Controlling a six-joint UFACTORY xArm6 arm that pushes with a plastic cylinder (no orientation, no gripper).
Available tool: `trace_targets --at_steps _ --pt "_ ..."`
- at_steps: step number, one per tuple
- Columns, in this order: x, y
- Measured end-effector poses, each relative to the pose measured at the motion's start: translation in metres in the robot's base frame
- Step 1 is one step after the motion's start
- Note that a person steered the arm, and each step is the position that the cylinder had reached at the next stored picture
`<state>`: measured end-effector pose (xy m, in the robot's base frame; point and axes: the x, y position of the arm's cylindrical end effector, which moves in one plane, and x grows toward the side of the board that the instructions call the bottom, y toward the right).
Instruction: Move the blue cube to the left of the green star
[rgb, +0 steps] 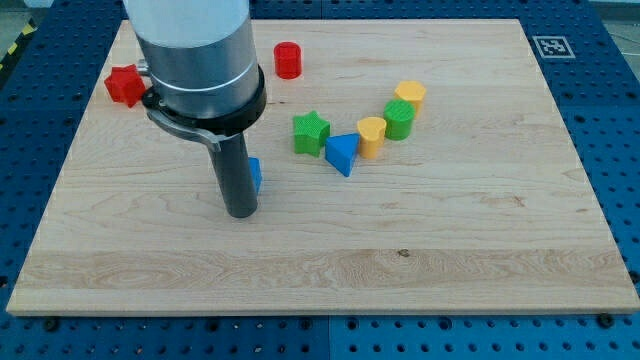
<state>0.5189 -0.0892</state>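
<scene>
Eight blocks on the board (480, 260). Red, two: star (123, 84), cylinder (288, 60). Green, two: star (311, 132), cylinder (400, 120). Yellow, two: (409, 95), (371, 136). Blue, two: cube (256, 174), mostly hidden; triangular block (342, 153).

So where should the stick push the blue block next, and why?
Probably a little more toward the view's upper right. My tip sits against the blue cube, on its lower-left side and hiding most of it. The green star lies up and to the right, with bare board between them, so the cube isn't beside it yet.
</scene>
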Motion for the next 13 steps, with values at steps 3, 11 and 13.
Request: trace_targets --at_steps 3,11,13 --pt "-0.004 0.002" --pt "-0.037 -0.013" --pt "-0.046 -0.014"
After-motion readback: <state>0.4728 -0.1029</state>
